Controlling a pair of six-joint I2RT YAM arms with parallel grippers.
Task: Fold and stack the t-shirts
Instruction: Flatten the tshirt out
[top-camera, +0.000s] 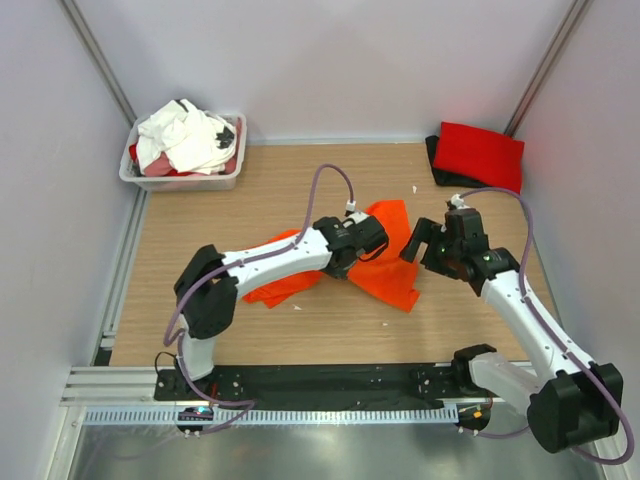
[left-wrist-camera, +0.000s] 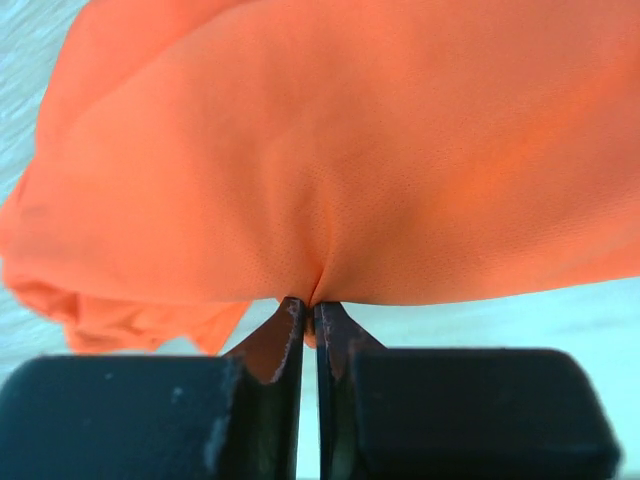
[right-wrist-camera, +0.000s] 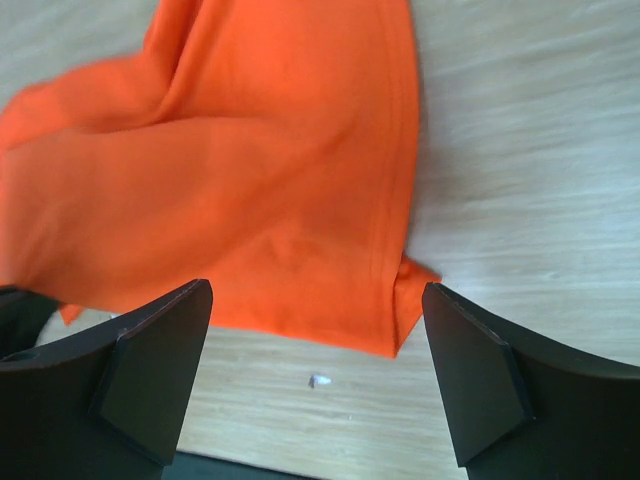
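My left gripper (left-wrist-camera: 310, 304) is closed all the way, jaws pinched on a fold of the orange t-shirt (top-camera: 392, 270). In the left wrist view the cloth puckers right at the tips and fills most of the frame. My right gripper (right-wrist-camera: 315, 292) is wide open with nothing in it, its fingers (right-wrist-camera: 160, 350) apart at the lower left and lower right of the right wrist view. It hangs over the shirt's hemmed edge and corner, and it doesn't touch the cloth. In the top view the orange t-shirt lies crumpled in the centre of the worktop (top-camera: 300, 180), spread from centre-left to just right of centre. My left arm crosses over it, so the middle is hidden. My left gripper sits at the middle of the shirt's lower edge and my right gripper is just beside its right edge. A red t-shirt (top-camera: 482, 152) lies folded at the upper right of the worktop against the back wall, with a black t-shirt (top-camera: 436, 162) showing along its left edge and seeming to lie beneath it. A white tub (top-camera: 190, 182) sits at the upper left, with white t-shirts (top-camera: 185, 135) heaped loose in it and a bit of red and dark cloth mixed in. A small white scrap (right-wrist-camera: 320, 380) lies on bare wood just below the orange hem.
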